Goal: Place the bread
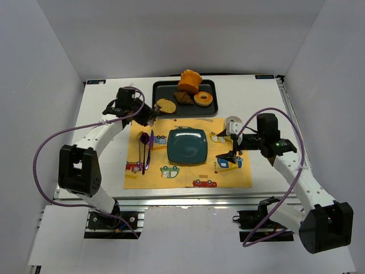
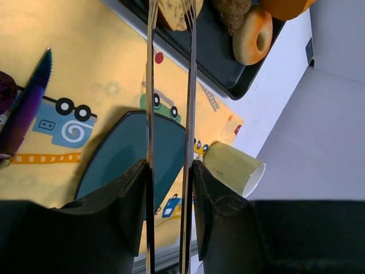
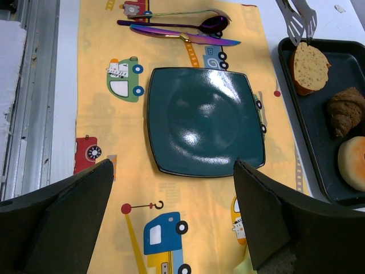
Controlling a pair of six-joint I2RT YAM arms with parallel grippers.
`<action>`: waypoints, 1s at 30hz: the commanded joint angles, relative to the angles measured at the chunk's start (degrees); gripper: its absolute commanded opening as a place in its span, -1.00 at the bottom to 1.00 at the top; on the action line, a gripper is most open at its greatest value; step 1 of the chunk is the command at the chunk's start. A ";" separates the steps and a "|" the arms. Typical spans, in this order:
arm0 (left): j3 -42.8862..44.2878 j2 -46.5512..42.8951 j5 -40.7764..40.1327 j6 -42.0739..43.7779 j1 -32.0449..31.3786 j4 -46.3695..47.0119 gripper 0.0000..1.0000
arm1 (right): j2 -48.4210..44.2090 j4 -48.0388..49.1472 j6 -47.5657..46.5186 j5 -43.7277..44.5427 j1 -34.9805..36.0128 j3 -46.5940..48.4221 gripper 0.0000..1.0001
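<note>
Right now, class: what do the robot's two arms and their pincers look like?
Both the left arm and right arm have white tubular links joined by chunky black joints. A purple cable loops along each. The left pincer and right pincer have matte black, wedge-shaped fingers. A small green light shows on the right arm.

The left arm [image 1: 97,137] goes up from its base at the near left, bends at the elbow, and reaches forward and to the right, with the wrist turned toward the middle. The left tool [image 1: 149,116] presses its two black fingers [image 2: 132,191] from both sides on the thin metal arms of the tongs [image 2: 150,85], which run straight out between them. The right arm [image 1: 296,171] comes from the near right and reaches forward and inward, to the left. The right tool [image 1: 232,147] points to the left, and its fingers [image 3: 74,200] are spread wide apart and grip nothing.
</note>
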 commanded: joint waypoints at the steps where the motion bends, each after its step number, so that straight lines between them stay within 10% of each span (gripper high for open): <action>1: 0.16 -1.81 1.20 -1.64 0.20 2.37 -0.10 | -1.08 1.62 0.45 -1.43 -0.39 -0.87 0.79; 30: -0.37 4.08 1.37 -3.31 0.47 5.79 -0.07 | -0.99 1.01 -0.16 -1.26 -1.45 -0.87 0.79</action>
